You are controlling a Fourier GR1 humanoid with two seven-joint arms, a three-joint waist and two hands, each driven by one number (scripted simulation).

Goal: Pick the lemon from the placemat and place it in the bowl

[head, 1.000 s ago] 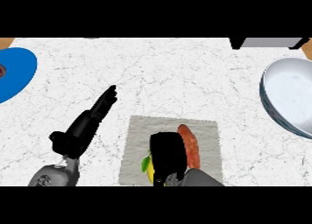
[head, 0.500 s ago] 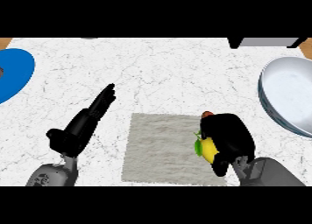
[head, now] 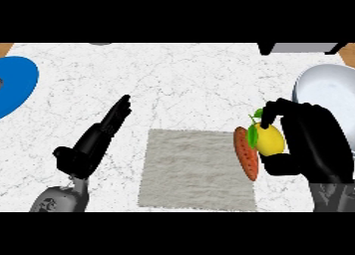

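I see my right hand (head: 313, 144) curled around the yellow lemon (head: 269, 140), holding it just past the right edge of the grey placemat (head: 197, 172), near the silver bowl (head: 333, 94). An orange carrot (head: 245, 152) lies at the placemat's right edge beside the lemon. My left hand (head: 92, 144) rests on the white counter (head: 180, 74), fingers straight. A blue plate (head: 11, 87) sits far left.

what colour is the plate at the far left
Blue plate, seen in the head view.
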